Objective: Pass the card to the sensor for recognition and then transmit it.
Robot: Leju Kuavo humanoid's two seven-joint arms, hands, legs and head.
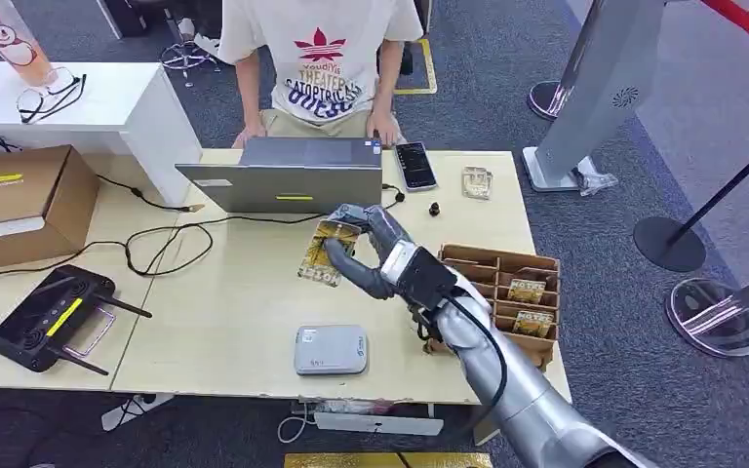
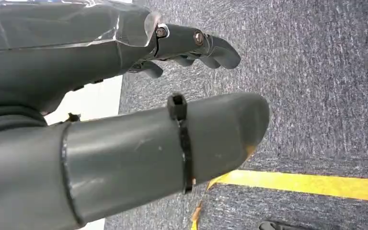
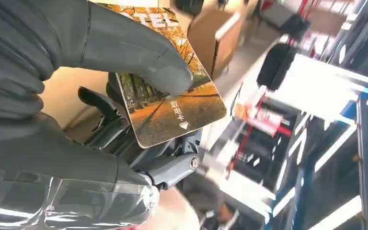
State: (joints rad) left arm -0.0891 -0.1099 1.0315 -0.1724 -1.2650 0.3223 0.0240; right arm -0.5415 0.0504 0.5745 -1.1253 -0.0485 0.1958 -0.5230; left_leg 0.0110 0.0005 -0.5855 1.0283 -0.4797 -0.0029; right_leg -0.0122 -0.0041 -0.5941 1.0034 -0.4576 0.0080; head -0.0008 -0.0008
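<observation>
Orange card: a glossy autumn-scene plastic card (image 1: 326, 252) with white lettering is off the table, above the pale wooden tabletop (image 1: 224, 322) between the grey laptop (image 1: 288, 175) and the flat silver-grey box with rounded corners (image 1: 331, 350), which I take to be the sensor.
Right hand: the grey many-fingered right hand (image 1: 371, 255) pinches the card, thick thumb on the printed face, darker fingers behind it; the right wrist view shows the hold plainly (image 3: 172, 103).
Left hand: the left hand (image 2: 139, 110) hangs over dark blue carpet, fingers apart from the thumb, nothing in them.
Card stock: a brown cardboard slotted holder (image 1: 507, 292) at the table's right edge keeps two more cards of the same print.
Person: seated behind the laptop in a cream printed T-shirt (image 1: 324, 58), hands at the table's far edge.
Done, as judged: card is out of the holder and in a firm pinch.
Left, as judged: card is not yet over the sensor box, which lies nearer the robot than the card; presentation for reading, then the hand-over, presumably to the person, remain.
Risk: the hold sits near the card's middle, but the card may still tilt when lowered.
</observation>
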